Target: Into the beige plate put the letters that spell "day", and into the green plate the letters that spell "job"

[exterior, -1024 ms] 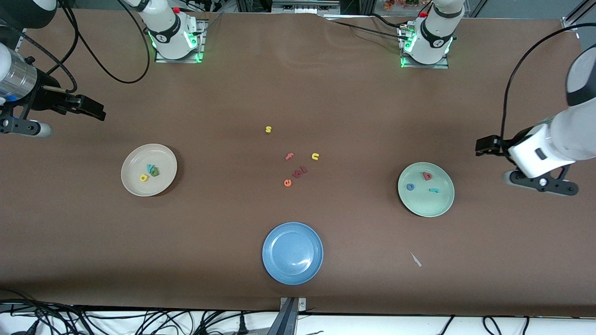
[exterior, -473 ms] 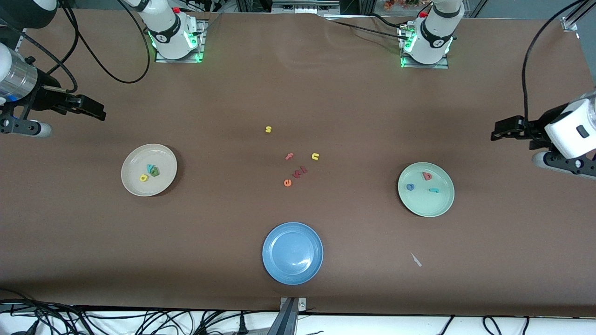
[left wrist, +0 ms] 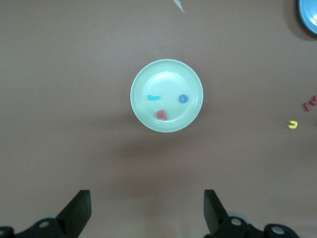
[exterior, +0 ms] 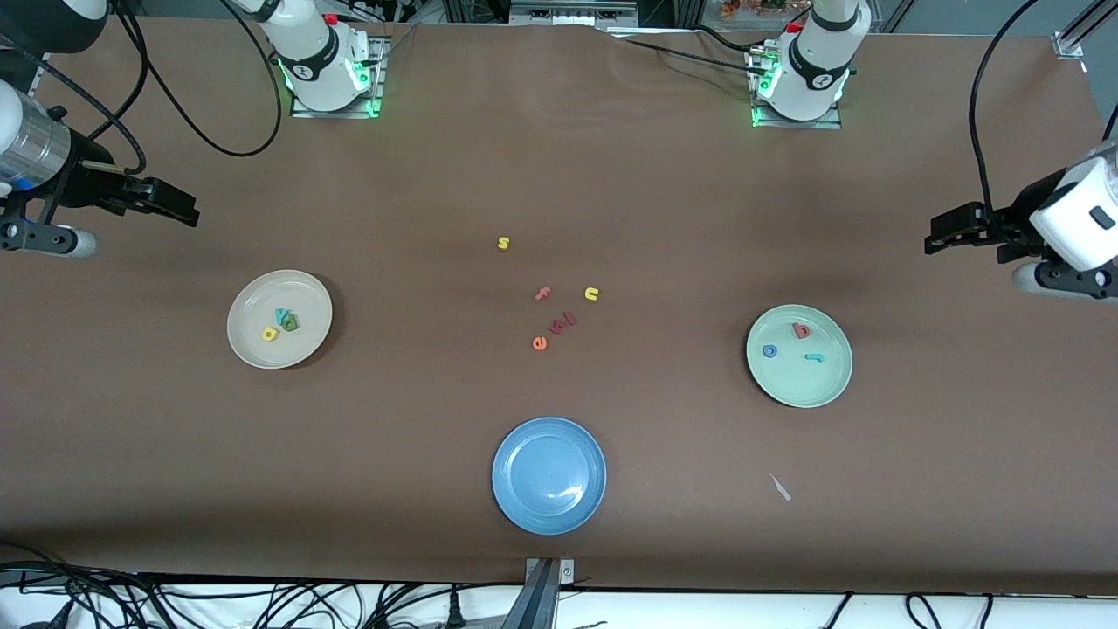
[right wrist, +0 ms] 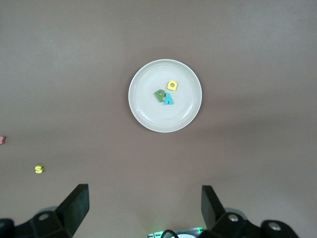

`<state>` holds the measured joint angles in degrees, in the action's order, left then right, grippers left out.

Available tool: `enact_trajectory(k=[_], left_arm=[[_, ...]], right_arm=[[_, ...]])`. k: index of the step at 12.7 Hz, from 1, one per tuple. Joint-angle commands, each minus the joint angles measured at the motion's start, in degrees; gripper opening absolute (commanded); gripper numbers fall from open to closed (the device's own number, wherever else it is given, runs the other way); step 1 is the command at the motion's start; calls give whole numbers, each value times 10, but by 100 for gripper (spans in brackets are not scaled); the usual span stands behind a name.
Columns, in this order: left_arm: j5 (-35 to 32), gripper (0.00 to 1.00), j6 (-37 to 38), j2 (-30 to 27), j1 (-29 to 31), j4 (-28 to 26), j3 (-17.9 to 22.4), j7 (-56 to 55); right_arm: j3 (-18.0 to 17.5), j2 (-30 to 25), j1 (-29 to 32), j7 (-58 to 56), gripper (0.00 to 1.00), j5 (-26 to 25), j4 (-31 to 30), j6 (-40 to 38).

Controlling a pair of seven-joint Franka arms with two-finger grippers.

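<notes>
Brown surface [exterior: 611, 175]: d, a, y foam letters [exterior: 280, 323] overlapped on round beige plate [exterior: 253, 349]; j, o, b foam letters [exterior: 793, 342] spread on round pale-green plate [exterior: 825, 389]. Left claw [left wrist: 147, 213] and right claw [right wrist: 144, 210] raised, fingers apart, partly cropped.

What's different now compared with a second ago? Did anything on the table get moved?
Only the left arm moved: its open, empty hand drew back from beside the green plate, out toward its own end of the table. Nothing was picked up or dropped. The right hand, both sets of letters in the beige plate and green plate, and the loose letters stayed put.
</notes>
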<state>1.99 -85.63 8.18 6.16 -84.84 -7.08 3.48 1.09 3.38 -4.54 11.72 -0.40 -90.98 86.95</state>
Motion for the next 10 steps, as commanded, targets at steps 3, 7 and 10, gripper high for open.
enact_trajectory(k=[3, 7, 10], left_arm=[[12, 100, -93, -96, -38, -115, 22, 5], [10, 100, -75, -99, -71, -112, 79, 15], [9, 100, -68, -96, -73, -105, 74, 17]], right_arm=[[-4, -6, 2, 0, 100, -6, -3, 1], [-4, -5, 2, 0, 100, -6, -3, 1], [-4, -5, 2, -1, 100, -3, -2, 7]])
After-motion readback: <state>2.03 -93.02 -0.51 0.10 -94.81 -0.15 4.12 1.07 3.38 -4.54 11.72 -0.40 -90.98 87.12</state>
